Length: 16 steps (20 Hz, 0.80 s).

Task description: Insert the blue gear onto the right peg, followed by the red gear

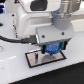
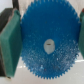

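Note:
The blue gear [image 2: 48,42] fills the wrist view, a wide toothed disc with a pale hole at its centre, held between two green finger pads [image 2: 10,42]. In the exterior view my gripper [image 1: 53,48] is shut on the blue gear [image 1: 53,48] and hangs just above the grey, black-bordered plate [image 1: 40,59]. The right peg is hidden behind the gear and the hand. The red gear is out of view.
The arm's white body [image 1: 37,20] and a black cable [image 1: 15,40] occupy the upper part of the exterior view. The plate lies on a white table [image 1: 15,70].

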Available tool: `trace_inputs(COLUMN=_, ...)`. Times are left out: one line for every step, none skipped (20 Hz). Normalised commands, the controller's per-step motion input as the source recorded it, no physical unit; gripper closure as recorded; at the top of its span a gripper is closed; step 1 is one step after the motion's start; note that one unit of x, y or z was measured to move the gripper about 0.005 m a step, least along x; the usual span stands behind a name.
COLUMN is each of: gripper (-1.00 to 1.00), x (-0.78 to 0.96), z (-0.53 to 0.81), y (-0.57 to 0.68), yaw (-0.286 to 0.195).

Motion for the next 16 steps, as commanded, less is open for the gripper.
trace_inputs(gripper=1.0, x=0.22, z=0.01, y=0.04, yaw=0.0)
trace_inputs(gripper=1.0, x=0.43, z=0.44, y=0.0, yaw=0.0)
trace_inputs(gripper=1.0, x=0.1, z=0.0, y=-0.03, yaw=0.0)
trace_inputs(gripper=1.0, x=0.3, z=0.22, y=-0.14, yaw=0.0)
trace_inputs(gripper=1.0, x=0.33, z=0.47, y=-0.04, yaw=0.0)
trace_inputs(gripper=1.0, x=0.46, z=0.44, y=-0.08, yaw=0.0)
trace_inputs(gripper=1.0, x=0.35, z=0.32, y=0.0, yaw=0.0)
trace_inputs(gripper=1.0, x=0.19, z=0.07, y=0.0, yaw=0.0)
trace_inputs(gripper=1.0, x=0.38, z=0.35, y=0.0, yaw=0.0)
trace_inputs(gripper=1.0, x=0.38, z=0.27, y=0.01, yaw=0.0)
trace_inputs(gripper=1.0, x=0.36, z=0.23, y=0.01, yaw=0.0)
trace_inputs(gripper=1.0, x=0.33, z=0.08, y=0.01, yaw=0.0)
trace_inputs(gripper=1.0, x=0.33, z=0.02, y=0.01, yaw=0.0)
trace_inputs(gripper=1.0, x=0.31, z=-0.01, y=0.01, yaw=0.0)
trace_inputs(gripper=1.0, x=0.27, z=-0.02, y=0.0, yaw=0.0)
trace_inputs(gripper=1.0, x=0.22, z=-0.05, y=0.0, yaw=0.0)
